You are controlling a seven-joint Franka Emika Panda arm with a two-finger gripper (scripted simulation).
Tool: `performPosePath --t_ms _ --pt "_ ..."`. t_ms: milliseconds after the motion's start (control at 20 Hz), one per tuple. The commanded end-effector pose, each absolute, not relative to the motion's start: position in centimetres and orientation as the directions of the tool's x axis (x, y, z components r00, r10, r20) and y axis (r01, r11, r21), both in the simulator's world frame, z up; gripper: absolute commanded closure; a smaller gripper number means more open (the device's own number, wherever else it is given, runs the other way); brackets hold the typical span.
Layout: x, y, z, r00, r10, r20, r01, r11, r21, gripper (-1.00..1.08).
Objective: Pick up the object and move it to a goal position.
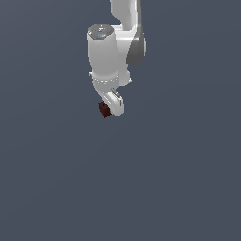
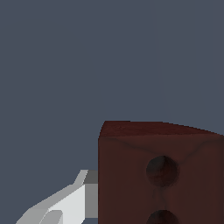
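Note:
In the exterior view the white arm hangs down from the top of the picture. My gripper (image 1: 108,110) is at its lower end, with the object (image 1: 103,109), a small dark reddish-brown block, at its tip. In the wrist view the object (image 2: 162,175) fills the near field, with two round holes in its face. One white finger (image 2: 72,201) with a grey pad lies flat against its side. The other finger is out of frame. The jaws look closed on the block.
A plain dark grey-blue surface (image 1: 141,188) fills both views around the arm. No other objects, containers or edges show.

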State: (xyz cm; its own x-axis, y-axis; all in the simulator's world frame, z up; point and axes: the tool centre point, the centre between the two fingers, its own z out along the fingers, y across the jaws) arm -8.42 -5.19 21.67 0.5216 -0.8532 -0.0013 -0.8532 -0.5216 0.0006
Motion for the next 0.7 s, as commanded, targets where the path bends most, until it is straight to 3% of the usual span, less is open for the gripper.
performPosePath --t_ms 0,650 --pt "-8.8 -5.5 24.5 0.521 -0.853 0.0 -0.853 -0.521 0.0 1.08" --pt "-10.4 -6.9 38.0 0.521 -0.853 0.001 -0.853 -0.521 0.001 1.08"
